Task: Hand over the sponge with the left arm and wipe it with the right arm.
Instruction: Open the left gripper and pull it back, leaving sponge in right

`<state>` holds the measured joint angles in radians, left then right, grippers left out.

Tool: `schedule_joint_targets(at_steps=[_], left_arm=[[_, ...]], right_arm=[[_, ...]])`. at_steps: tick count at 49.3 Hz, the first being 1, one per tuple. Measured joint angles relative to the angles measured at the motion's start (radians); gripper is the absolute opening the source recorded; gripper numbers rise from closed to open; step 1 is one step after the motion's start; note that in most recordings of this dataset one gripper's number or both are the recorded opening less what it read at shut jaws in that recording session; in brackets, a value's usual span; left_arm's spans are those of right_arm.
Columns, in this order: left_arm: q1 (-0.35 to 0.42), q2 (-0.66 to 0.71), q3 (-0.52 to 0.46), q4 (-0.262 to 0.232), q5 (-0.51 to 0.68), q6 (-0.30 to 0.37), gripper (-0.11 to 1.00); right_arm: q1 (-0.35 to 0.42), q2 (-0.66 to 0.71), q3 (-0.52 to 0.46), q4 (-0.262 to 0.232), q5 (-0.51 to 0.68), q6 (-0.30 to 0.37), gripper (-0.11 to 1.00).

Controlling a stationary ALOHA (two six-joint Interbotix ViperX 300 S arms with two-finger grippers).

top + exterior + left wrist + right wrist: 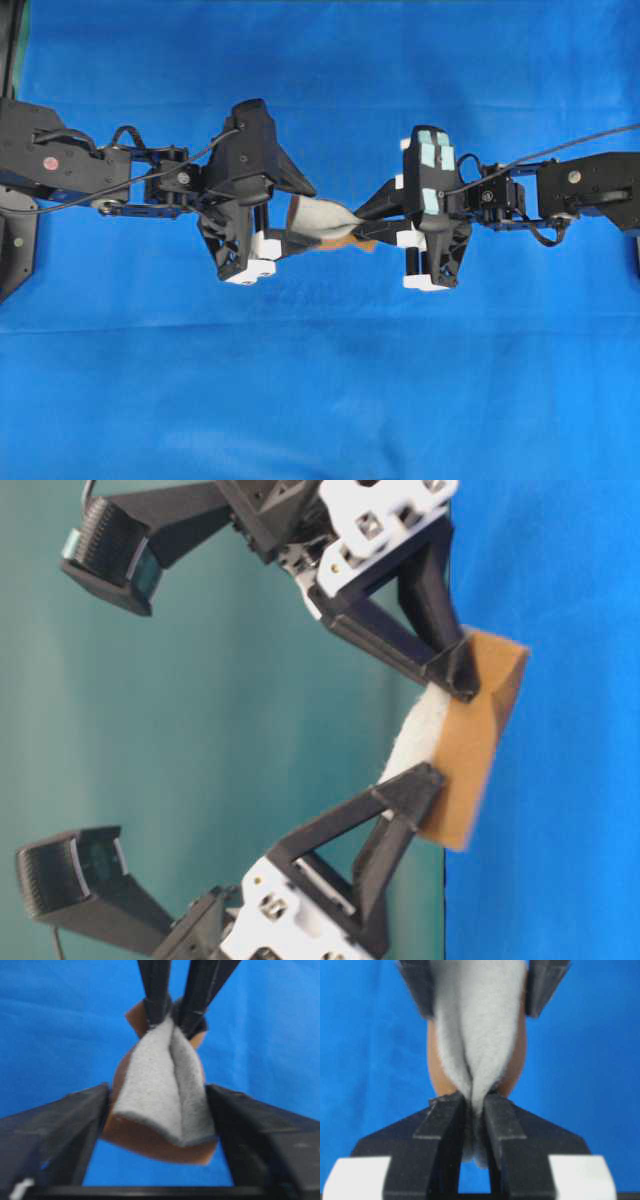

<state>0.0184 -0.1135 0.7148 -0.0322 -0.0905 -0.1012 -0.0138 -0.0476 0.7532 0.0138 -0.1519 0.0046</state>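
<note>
Nearest my lens in the right wrist view, the right gripper has its two fingers clenched on one end of the sponge, squeezing the grey-white face into a deep fold with the orange-brown backing bulging either side. At the far end, the left gripper stands released: its fingers flank the sponge's wide end, and I can't tell whether the pads are touching it or just clear.

Moving outward, the overhead view puts the sponge in the air between the two hands, above the blue cloth, roughly at the middle of the scene. The left arm reaches in from the left, the right arm with its teal patches from the right. From table level the sponge sits pinched at one edge, hanging off to the side.

What worries me: the right grip bites only the tip of a soft, folded block. I judge that if I draw the left hand away at an angle, a finger could snag the wide end and tug the sponge loose. Pressed to the cloth for wiping, the foam could also buckle and slip out of such a shallow pinch.

Count: one sponge, two arms, two grippers with two fingers each, one cloth.
</note>
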Motion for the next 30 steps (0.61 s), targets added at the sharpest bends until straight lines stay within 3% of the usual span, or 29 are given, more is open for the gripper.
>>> schedule_joint_targets(at_steps=[2,30], left_arm=[[-0.002,-0.015,0.006,0.000,-0.002,0.000,0.90],[-0.015,-0.291,0.229,0.002,-0.129,-0.002,0.88]], right_arm=[[0.000,-0.002,0.000,0.002,0.002,0.000,0.17],[0.005,0.061,0.000,0.000,0.078,0.006,0.17]])
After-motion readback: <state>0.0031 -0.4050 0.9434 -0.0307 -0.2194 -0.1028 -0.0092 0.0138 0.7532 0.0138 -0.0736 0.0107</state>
